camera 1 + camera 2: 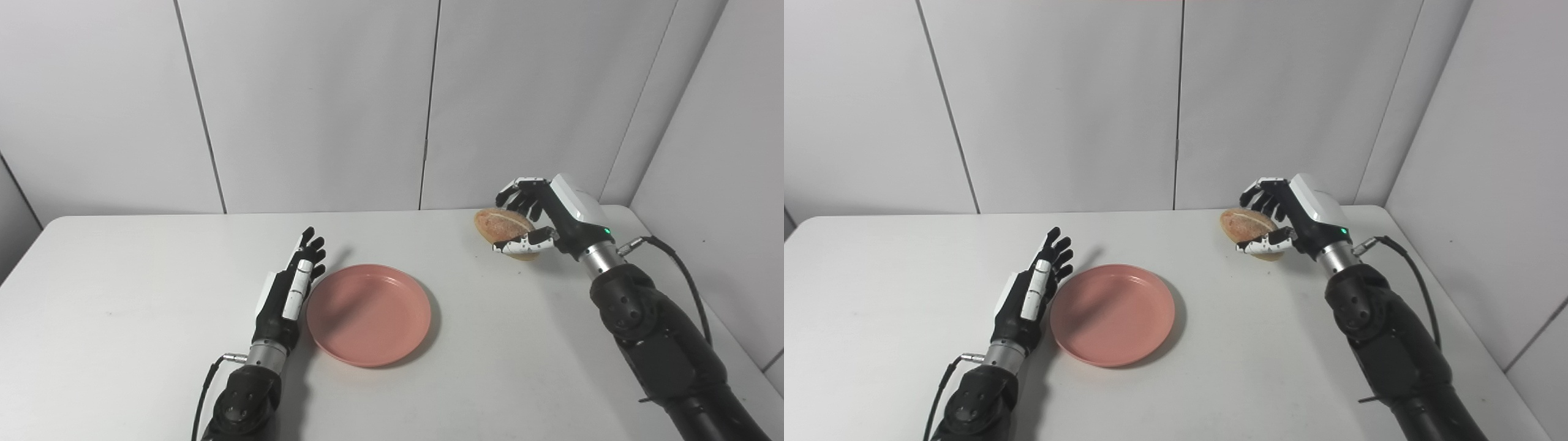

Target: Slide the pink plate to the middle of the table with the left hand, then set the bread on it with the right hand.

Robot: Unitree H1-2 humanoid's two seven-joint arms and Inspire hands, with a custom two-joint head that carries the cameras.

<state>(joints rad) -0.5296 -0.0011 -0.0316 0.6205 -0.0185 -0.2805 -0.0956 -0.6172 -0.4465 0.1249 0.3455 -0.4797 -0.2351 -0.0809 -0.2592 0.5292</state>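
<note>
Pink plate [368, 313] near the middle of the white bench [122, 294], empty. Left hand [293, 288] just beside its left rim, fingers straight and apart, holding nothing. Bread [503, 228] at the far right, raised off the bench, clamped between thumb and fingers of the right hand [539, 223]. Well apart from the plate.

Both views look from the robot's head, forward and downward over the bench [122, 275] toward the panelled wall [306, 104] behind it, from fairly close, with both arms entering at the bottom edge. The right eye view sits slightly to the right, so everything appears shifted left. Both views share almost the whole scene: benchtop, back wall and right-hand corner.
</note>
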